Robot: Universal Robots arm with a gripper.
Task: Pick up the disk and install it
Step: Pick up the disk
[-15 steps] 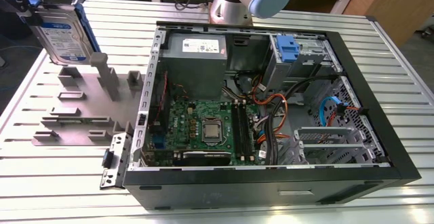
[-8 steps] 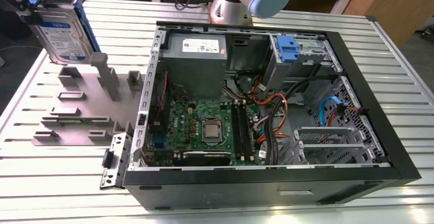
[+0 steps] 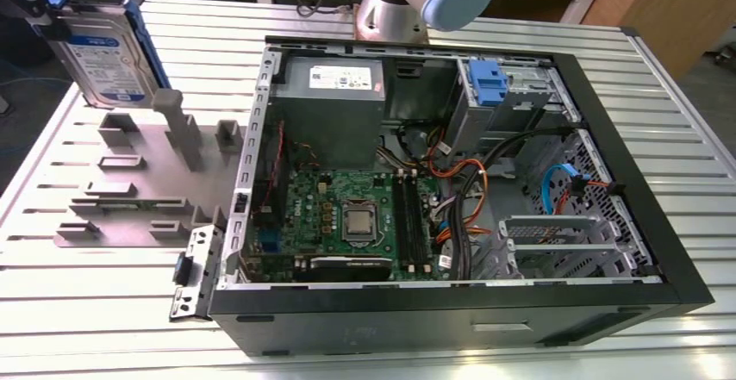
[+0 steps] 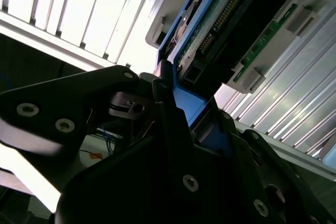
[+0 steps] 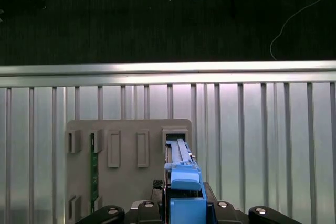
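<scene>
Closest to us is the black pincer (image 4: 186,111), and in the second wrist view it is clamped tight on the blue frame of the disk (image 4: 226,19). In the exterior view, we see the disk hanging upright in the air at the far left. It is just above the grey holder (image 3: 138,182) on the tabletop (image 3: 92,311). The open computer case (image 3: 615,139) sits well apart, toward the exterior view's right. We think the pick-up step is in hand, and the install is not done yet. Getting the disk into the case calls for a steady hold, a straight disk, and care near the loose wires (image 3: 483,173).
</scene>
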